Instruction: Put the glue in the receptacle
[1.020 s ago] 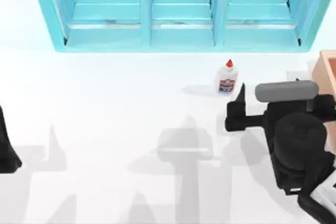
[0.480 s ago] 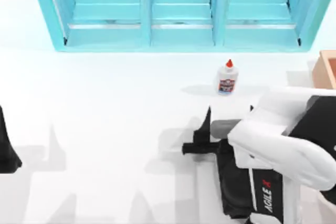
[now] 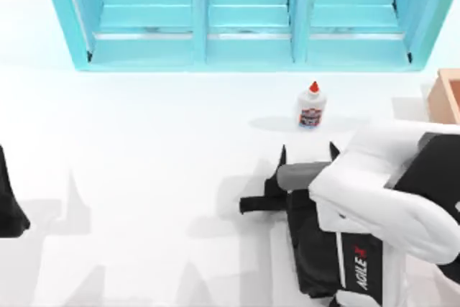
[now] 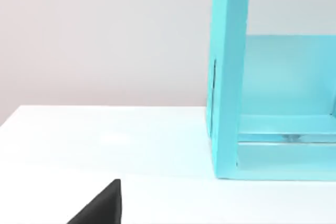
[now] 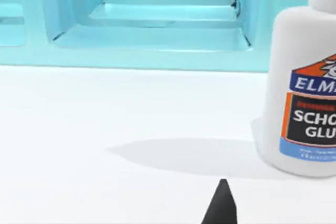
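The glue (image 3: 311, 108) stands upright on the white table (image 3: 144, 141), right of centre, in front of the shelf's (image 3: 244, 16) right compartment and apart from it. It is a small white squeeze bottle with an orange-red pointed cap and a blue-and-red label; in the right wrist view (image 5: 304, 82) its smooth rounded body looms close.

The right gripper (image 3: 307, 156) sits just short of the bottle on the near side, its two dark pointed fingertips (image 3: 282, 156) spread apart, holding nothing and not touching the glue.

The receptacle (image 3: 447, 95), a tan wooden box with thick plain walls, shows in part at the table's right edge, well right of the bottle.

The shelf is glossy turquoise with three compartments.

The left gripper (image 3: 11, 203) is parked at the left edge; whether it is open cannot be told.
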Robot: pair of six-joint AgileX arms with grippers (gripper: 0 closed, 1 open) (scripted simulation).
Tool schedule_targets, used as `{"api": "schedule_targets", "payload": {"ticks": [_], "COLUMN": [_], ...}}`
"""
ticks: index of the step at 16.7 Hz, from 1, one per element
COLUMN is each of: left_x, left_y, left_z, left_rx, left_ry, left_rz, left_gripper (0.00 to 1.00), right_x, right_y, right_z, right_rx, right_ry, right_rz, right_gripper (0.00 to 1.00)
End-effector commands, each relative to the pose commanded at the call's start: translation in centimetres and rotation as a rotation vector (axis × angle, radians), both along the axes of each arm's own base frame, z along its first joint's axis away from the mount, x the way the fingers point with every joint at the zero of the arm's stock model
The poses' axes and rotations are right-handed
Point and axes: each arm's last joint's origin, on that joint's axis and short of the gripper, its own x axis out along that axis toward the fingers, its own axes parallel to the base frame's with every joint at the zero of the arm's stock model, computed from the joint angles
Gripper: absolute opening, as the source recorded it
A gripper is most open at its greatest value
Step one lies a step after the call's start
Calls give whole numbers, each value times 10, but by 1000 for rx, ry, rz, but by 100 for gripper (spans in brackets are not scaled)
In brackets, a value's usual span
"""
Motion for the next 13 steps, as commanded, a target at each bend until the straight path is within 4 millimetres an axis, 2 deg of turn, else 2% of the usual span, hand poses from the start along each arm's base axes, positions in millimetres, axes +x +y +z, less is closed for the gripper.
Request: {"api": "schedule_targets", "payload": {"ticks": [5, 13], "left_x": [0, 0], "left_y": [0, 0], "left_z": [0, 0], "left_rx": [0, 0], "left_ry": [0, 0], "left_rz": [0, 0], "left_gripper": [100, 100], "right_x": [21, 57], "right_y": [-6, -5], "right_z": [5, 5], "right_rx": [-13, -18], "right_ry": [-26, -33], "right_rz": [-74, -74], "right_gripper": [100, 100]}}
